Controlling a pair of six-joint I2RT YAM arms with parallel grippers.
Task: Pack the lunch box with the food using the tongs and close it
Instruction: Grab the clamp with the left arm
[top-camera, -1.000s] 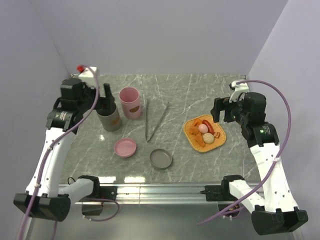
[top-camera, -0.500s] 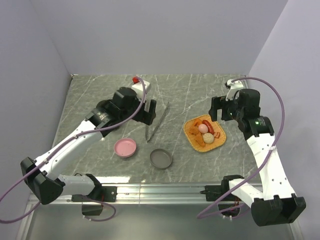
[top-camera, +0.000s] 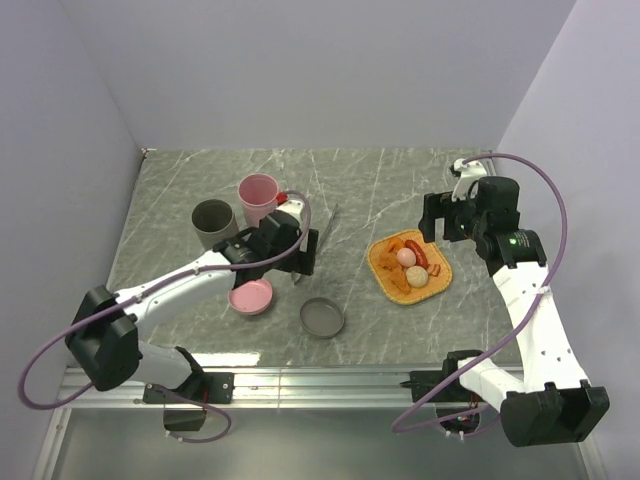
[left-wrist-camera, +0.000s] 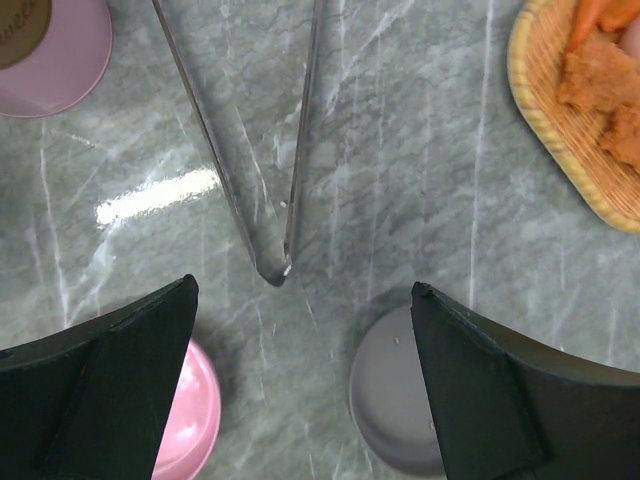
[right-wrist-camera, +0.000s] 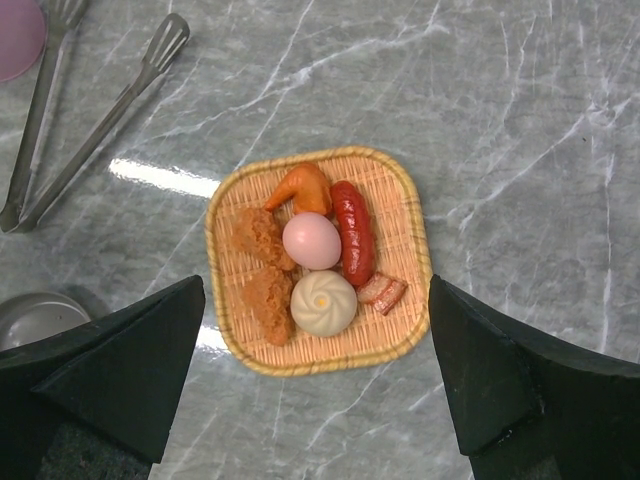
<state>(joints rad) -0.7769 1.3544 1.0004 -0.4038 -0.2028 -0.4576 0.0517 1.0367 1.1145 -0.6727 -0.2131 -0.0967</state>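
Over slim V-shaped metal tongs (left-wrist-camera: 303, 130), left gripper (left-wrist-camera: 302, 290) released; right gripper (right-wrist-camera: 316, 285) released above woven square tray (right-wrist-camera: 405, 225).

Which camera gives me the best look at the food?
Right wrist: the food lies whole and unobstructed on the woven tray, every piece distinct. Top external shows it small but complete; left wrist catches only a few orange chunks in its upper right corner.
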